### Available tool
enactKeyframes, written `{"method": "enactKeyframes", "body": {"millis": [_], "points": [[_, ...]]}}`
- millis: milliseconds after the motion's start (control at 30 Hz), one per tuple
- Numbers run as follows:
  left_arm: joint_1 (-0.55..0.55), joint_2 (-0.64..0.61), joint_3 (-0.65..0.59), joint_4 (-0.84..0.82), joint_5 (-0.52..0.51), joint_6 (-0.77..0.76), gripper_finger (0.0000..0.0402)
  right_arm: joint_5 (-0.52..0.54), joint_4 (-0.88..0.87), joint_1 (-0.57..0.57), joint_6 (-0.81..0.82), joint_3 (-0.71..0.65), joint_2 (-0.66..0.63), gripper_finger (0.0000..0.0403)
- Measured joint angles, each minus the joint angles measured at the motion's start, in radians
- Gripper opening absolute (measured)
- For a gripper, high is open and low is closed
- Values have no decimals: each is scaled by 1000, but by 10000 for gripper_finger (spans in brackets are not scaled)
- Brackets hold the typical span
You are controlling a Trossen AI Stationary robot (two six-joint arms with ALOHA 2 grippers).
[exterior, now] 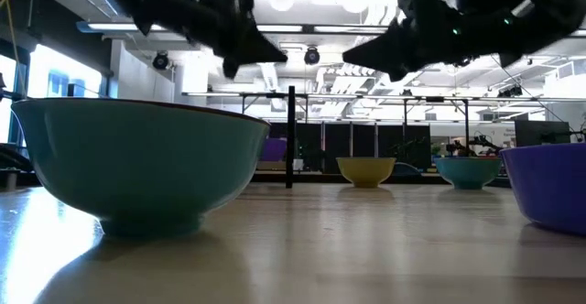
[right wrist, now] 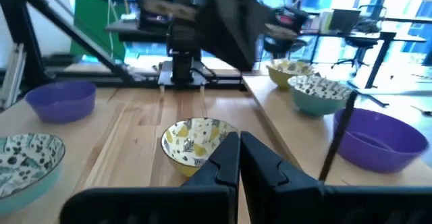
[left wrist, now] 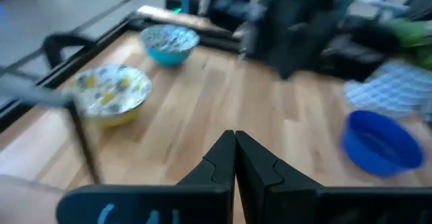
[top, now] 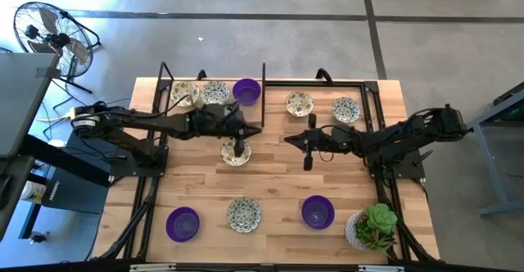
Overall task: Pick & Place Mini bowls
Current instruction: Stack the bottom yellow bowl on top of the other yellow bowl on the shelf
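Note:
Several mini bowls stand on their bases on the wooden table. Two patterned bowls [top: 184, 92] [top: 215, 92] and a purple one [top: 246, 91] sit at the far left, and two patterned ones [top: 300, 103] [top: 346, 109] at the far right. Along the near side are a purple bowl [top: 182, 224], a patterned bowl [top: 244, 215] and another purple bowl [top: 318, 211]. One patterned bowl [top: 236, 152] [right wrist: 194, 140] sits mid-table. My left gripper [top: 238, 147] [left wrist: 235, 143] hangs over it, shut and empty. My right gripper [top: 308, 159] [right wrist: 239, 146] is shut and empty, just right of that bowl.
A potted green plant [top: 372, 227] stands at the table's near right corner. A black frame [top: 264, 79] rises along the far edge, with a post between the two far groups of bowls. Bare wood [top: 278, 182] lies between the mid-table bowl and the near row.

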Motion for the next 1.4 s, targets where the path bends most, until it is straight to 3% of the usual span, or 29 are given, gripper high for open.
{"method": "enactKeyframes", "body": {"millis": [200,333,467,600,767,967,1200,1400], "points": [[-40,-3,-1,-156,-17,-44,1,46,146,0,5,-92,0,0],[-46,-4,0,-209,40,-145,0,49,152,-2,-10,-104,0,0],[-53,-4,3,-187,171,-157,0,45,141,-6,-22,-103,0,0],[-65,-4,67,-318,213,-156,0,43,137,-6,-42,-103,0,0],[-158,-4,188,-627,24,-67,15,42,137,-6,-64,-103,0,0],[-244,44,302,-941,-94,-190,99,42,136,-6,-72,-103,0,0],[-328,128,298,-1031,-196,-230,192,42,118,-6,-72,-103,0,0],[-339,215,299,-1016,-266,-180,210,41,114,-6,-72,-103,0,0]]}}
